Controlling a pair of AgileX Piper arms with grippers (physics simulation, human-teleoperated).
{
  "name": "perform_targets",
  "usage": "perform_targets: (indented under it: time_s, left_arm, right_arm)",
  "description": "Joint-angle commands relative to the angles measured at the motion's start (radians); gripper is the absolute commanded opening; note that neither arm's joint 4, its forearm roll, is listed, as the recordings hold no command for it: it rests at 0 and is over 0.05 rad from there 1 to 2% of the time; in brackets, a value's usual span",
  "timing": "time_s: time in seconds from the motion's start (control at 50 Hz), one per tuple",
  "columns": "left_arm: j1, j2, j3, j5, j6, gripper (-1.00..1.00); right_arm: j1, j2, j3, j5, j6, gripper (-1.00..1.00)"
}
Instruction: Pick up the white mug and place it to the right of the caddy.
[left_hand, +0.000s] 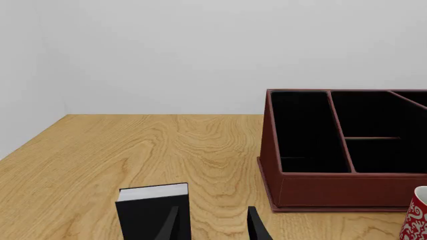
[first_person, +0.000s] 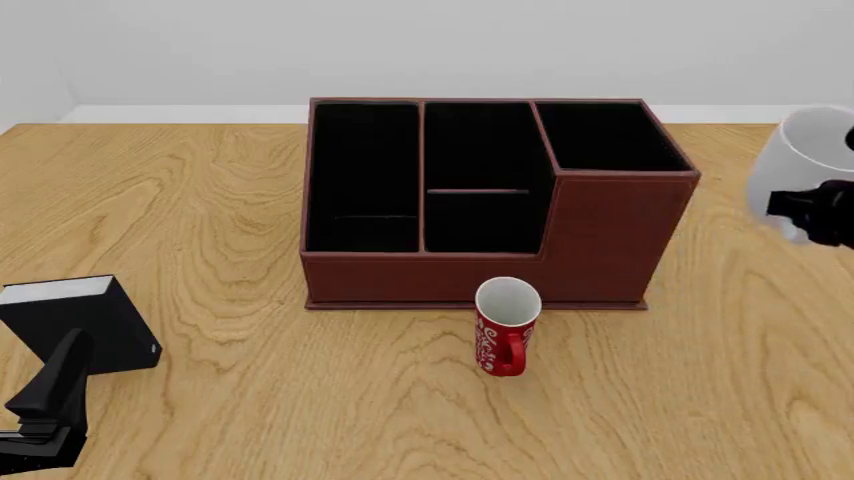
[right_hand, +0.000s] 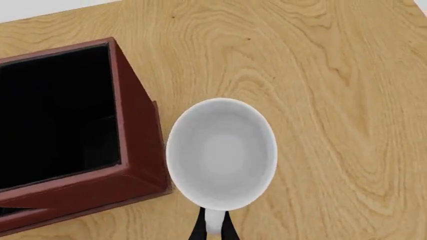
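The right gripper (right_hand: 210, 231) is pinched on the handle of the white mug (right_hand: 221, 152), which is held out in front of it, tilted. In the front view the white mug (first_person: 801, 172) is at the right edge of the scene, to the right of the caddy (first_person: 487, 205) and apart from it. The right wrist view shows the mug rim overlapping the caddy's (right_hand: 70, 137) right wall in line of sight; whether they touch cannot be told, nor whether the mug base is on the table (first_person: 267, 400). The coming move is judged to be a straight descent, with bare wood below and to the right. The left arm is the nearer one; the left gripper (first_person: 47, 400) stands spread and holds nothing at the near left, beside the black box (first_person: 74, 320). Count: one white mug, one red mug (first_person: 506, 325) just in front of the caddy, one caddy, one black box.
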Motion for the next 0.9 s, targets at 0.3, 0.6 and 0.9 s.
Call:
perform_targets:
  time_s: [0.3,0.6,0.9]
  left_arm:
    - [0.000,0.000,0.000,0.000,0.000,1.00]
    - [0.000,0.000,0.000,0.000,0.000,1.00]
    - [0.000,0.000,0.000,0.000,0.000,1.00]
  right_arm:
    - [-0.011,0.149,-0.179,0.046,-0.024,-1.00]
    - [0.005,0.241,-0.240,0.022,-0.044,-1.00]
    - [0.002,0.326,-0.251,-0.005,-0.047,-1.00]
